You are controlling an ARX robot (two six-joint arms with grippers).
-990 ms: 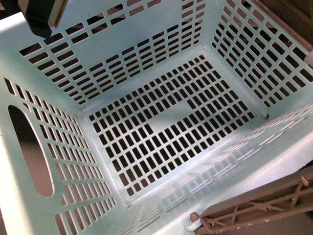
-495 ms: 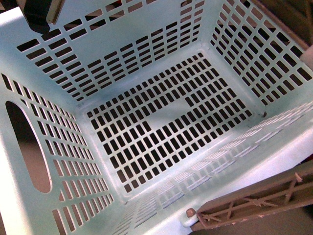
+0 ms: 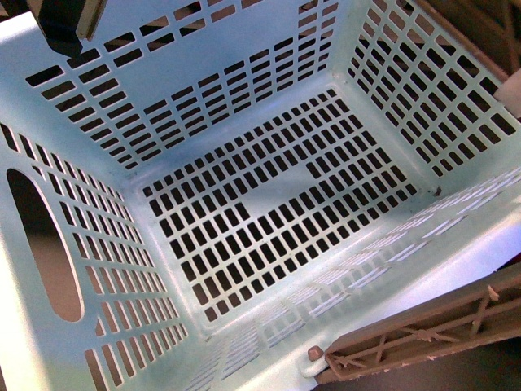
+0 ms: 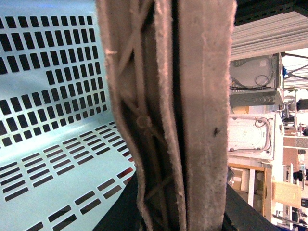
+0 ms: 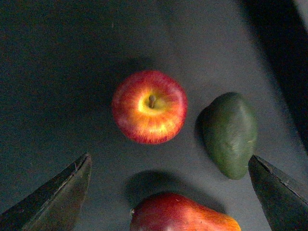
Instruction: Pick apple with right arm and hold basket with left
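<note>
The round red apple with a yellow-orange patch and glossy skin (image 5: 149, 107) sits stem up on a dark grey matte surface (image 5: 57, 72), touched by nothing. Near the apple on one side lies a dull dark green, avocado-shaped fruit (image 5: 230, 134), apart from it. On another side of the apple lies a red fruit that fades to orange (image 5: 183, 214), partly cut off by the picture's edge, with a gap between the two. The right gripper (image 5: 168, 158) hangs above the apple with its jaws spread wide. Its two dark fingers (image 5: 53, 199) stand clear of the apple on either side and hold nothing.

No picture shows the apple together with the large pale mint-turquoise plastic basket with slotted walls (image 3: 456, 252), so how far it is from the apple cannot be told. The basket fills the front view, tilted, and its slotted floor carries no load. One end wall has an oval hand cut-out (image 3: 45, 244). A brown-grey ribbed plastic handle (image 3: 423, 338) lies along the basket's rim and pivots on a small peg. In the left wrist view this handle runs straight between the dark fingers (image 4: 120, 207) of the left gripper (image 4: 180, 207), which is clamped on it. Beyond the handle stand white machines on shelving (image 4: 252, 72).
</note>
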